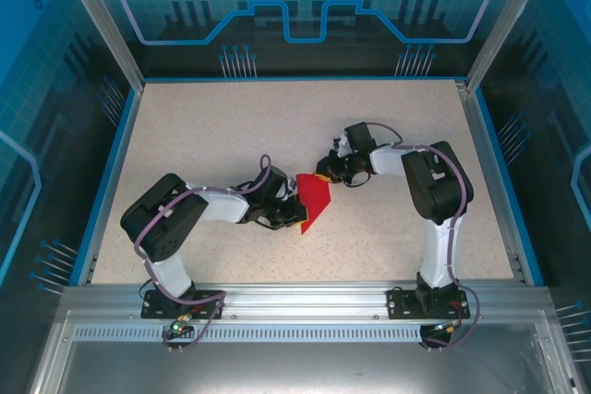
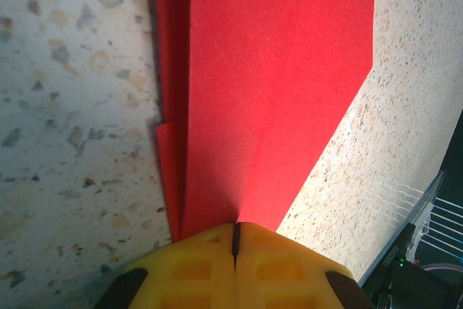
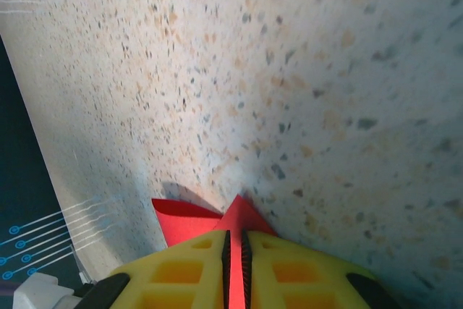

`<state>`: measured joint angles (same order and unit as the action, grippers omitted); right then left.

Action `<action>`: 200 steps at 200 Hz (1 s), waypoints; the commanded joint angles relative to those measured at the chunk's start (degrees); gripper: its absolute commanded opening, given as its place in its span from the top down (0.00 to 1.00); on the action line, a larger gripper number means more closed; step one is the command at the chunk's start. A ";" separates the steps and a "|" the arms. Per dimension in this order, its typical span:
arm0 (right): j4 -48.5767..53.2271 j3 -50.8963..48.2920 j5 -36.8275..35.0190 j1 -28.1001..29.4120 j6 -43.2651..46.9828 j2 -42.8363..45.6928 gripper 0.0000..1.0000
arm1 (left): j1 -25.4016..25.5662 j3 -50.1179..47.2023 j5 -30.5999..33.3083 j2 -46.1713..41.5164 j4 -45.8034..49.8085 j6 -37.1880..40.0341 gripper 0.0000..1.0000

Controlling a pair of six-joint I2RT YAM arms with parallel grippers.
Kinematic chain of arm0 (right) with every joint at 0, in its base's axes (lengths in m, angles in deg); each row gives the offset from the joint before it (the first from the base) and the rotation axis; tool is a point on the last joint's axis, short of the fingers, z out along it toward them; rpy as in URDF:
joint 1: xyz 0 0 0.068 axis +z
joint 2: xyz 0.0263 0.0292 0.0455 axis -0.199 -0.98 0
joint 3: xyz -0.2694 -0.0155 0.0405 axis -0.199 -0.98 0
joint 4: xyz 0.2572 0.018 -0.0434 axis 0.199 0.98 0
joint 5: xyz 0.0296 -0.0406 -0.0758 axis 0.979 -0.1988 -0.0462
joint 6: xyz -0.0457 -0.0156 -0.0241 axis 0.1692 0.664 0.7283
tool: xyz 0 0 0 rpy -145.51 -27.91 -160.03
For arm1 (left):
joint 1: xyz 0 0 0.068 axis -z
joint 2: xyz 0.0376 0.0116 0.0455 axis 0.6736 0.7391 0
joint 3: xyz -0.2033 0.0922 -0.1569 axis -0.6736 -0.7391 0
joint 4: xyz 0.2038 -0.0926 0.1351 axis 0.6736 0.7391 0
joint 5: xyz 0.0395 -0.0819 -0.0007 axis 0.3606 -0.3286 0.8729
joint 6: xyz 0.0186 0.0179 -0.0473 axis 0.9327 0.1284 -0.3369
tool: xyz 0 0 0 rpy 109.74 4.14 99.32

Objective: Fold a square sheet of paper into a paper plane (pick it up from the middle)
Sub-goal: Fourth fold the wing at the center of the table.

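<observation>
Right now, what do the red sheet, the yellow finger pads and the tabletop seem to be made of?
Red sheet: thin matte paper, judging by its sharp creases and layered folded edges.
Yellow finger pads: probably soft moulded rubber or foam, matte, with recessed square pockets.
Tabletop: speckled stone-look surface, likely laminate or composite; smooth, low sheen.

2 arms elbowed inward, wrists facing each other, left gripper (image 2: 235, 240) with yellow pads (image 2: 192, 269) pressed together on the red paper (image 1: 314, 198), right gripper (image 3: 235, 244) pads nearly together at that paper's opposite end
</observation>
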<state>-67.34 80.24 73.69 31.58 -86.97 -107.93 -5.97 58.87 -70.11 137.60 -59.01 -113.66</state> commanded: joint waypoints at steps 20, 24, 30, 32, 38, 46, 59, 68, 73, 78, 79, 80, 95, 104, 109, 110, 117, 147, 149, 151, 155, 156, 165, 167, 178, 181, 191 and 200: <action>-0.97 2.41 -3.53 -3.31 1.23 -3.44 0.84 | 0.61 -3.69 4.63 5.81 12.08 1.90 0.95; -0.77 2.67 -3.36 -3.51 1.30 -3.67 0.84 | 0.57 -3.73 4.55 5.90 12.07 1.92 0.95; -0.58 2.98 -3.28 -3.64 1.29 -3.90 0.84 | 0.62 -3.69 4.54 5.91 12.09 1.93 0.95; -0.57 3.12 -3.26 -3.70 1.26 -4.03 0.84 | 0.58 -3.73 4.54 5.91 12.09 1.91 0.95; -0.44 3.40 -3.30 -3.75 1.34 -4.25 0.84 | 0.62 -3.71 4.54 5.91 12.14 1.85 0.95; -0.24 3.75 -3.34 -3.84 1.48 -4.43 0.84 | 0.58 -3.68 4.54 5.91 12.19 1.92 0.95; -0.24 3.96 -3.35 -4.19 1.55 -4.50 0.84 | 0.58 -3.69 4.54 5.91 12.30 2.00 0.95; -0.40 4.10 -3.24 -4.47 1.66 -4.54 0.84 | 0.62 -3.79 4.63 5.99 12.28 2.07 0.96; -0.32 4.30 -3.13 -4.64 1.66 -4.61 0.84 | 0.62 -3.82 4.58 5.95 12.27 2.06 0.95; -0.23 4.52 -3.00 -4.77 1.73 -4.63 0.84 | 0.61 -3.78 4.57 6.00 12.23 2.00 0.95; -0.23 4.55 -3.04 -4.79 1.76 -4.67 0.84 | 0.62 -3.77 4.56 6.04 12.19 1.99 0.95; -0.18 4.61 -3.06 -4.80 1.77 -4.65 0.84 | 0.62 -3.77 4.55 6.11 12.17 2.03 0.95; 0.20 5.18 -2.96 -5.11 2.02 -4.74 0.84 | 0.58 -3.71 4.47 6.30 12.23 1.94 0.95; 0.52 5.60 -2.96 -5.25 2.22 -4.89 0.83 | 0.62 -3.60 4.46 6.44 12.23 1.98 0.95; 0.79 5.86 -3.14 -5.31 2.38 -4.89 0.84 | 0.60 -3.64 4.40 6.44 12.08 1.95 0.95; 0.85 5.92 -3.16 -5.28 2.39 -4.89 0.84 | 0.61 -3.62 4.38 6.44 12.07 1.92 0.95; 1.45 6.33 -3.38 -5.28 2.65 -4.93 0.83 | 0.62 -3.66 4.37 6.46 12.08 1.91 0.95; 2.74 7.56 -4.27 -5.31 4.06 -4.90 0.83 | 0.71 -3.55 4.37 6.52 12.21 1.95 0.95; 2.76 7.58 -4.19 -5.31 4.15 -4.83 0.83 | 0.71 -3.52 4.37 6.52 12.18 1.96 0.95; 2.76 7.64 -4.21 -5.33 4.20 -4.74 0.83 | 0.71 -3.51 4.37 6.52 12.22 1.98 0.95; 2.85 7.73 -4.17 -5.31 4.36 -4.45 0.83 | 0.63 -3.52 4.39 6.59 12.16 1.92 0.95; 2.85 7.73 -4.20 -5.32 4.43 -4.41 0.83 | 0.67 -3.52 4.38 6.60 12.20 1.95 0.95; 3.35 7.82 -4.29 -5.29 4.91 -3.59 0.83 | 0.69 -3.51 4.28 6.61 12.16 2.03 0.95; 3.48 7.83 -4.31 -5.32 5.00 -3.34 0.83 | 0.70 -3.51 4.30 6.59 12.17 2.02 0.95; 3.89 7.46 -4.50 -5.25 5.83 -1.41 0.83 | 0.71 -3.47 4.32 6.45 12.39 2.16 0.95; 3.99 7.35 -4.55 -5.27 6.09 -0.94 0.83 | 0.77 -3.44 4.29 6.44 12.39 2.16 0.95; 4.59 6.93 -4.37 -5.24 6.75 1.40 0.83 | 0.65 -3.46 4.31 6.35 12.40 2.15 0.95; 4.62 5.88 -3.99 -4.78 7.32 3.69 0.83 | 0.79 -3.25 4.28 6.35 12.41 2.14 0.95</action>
<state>-64.37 86.76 70.59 26.99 -82.77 -110.51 -6.08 58.94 -70.55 137.95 -59.09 -113.11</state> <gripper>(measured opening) 0.171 0.052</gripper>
